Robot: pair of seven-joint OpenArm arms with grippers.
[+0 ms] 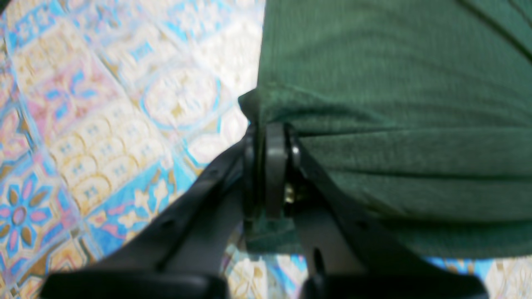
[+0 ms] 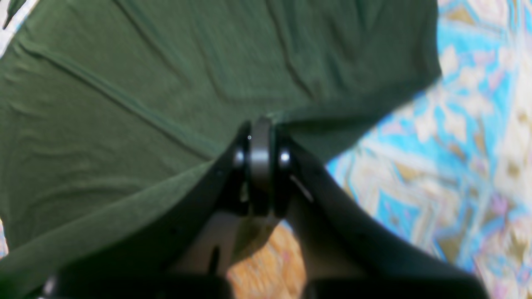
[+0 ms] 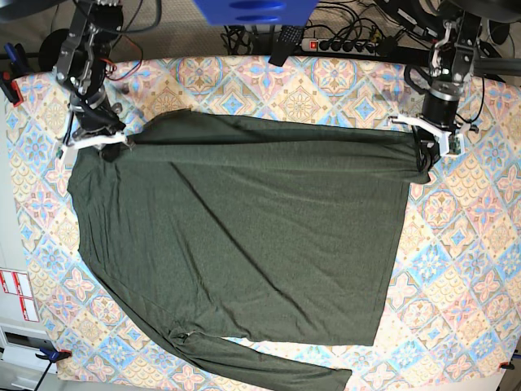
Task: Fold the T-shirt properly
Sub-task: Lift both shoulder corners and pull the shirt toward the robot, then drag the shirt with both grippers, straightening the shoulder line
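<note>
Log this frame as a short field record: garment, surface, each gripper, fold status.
garment: T-shirt, dark green, spread mostly flat, one long sleeve along the near edge
surface: patterned tablecloth
left gripper: shut on the shirt's edge
right gripper: shut on the shirt's edge
grip points: both far corners in the base view, fabric pulled taut between them
fold status: no completed fold visible

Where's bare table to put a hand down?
Free: patterned cloth right of the T-shirt; the strip above it between the arms; a narrow band on the left. Crowded: both top corners, where left gripper and right gripper pinch fabric.
</note>
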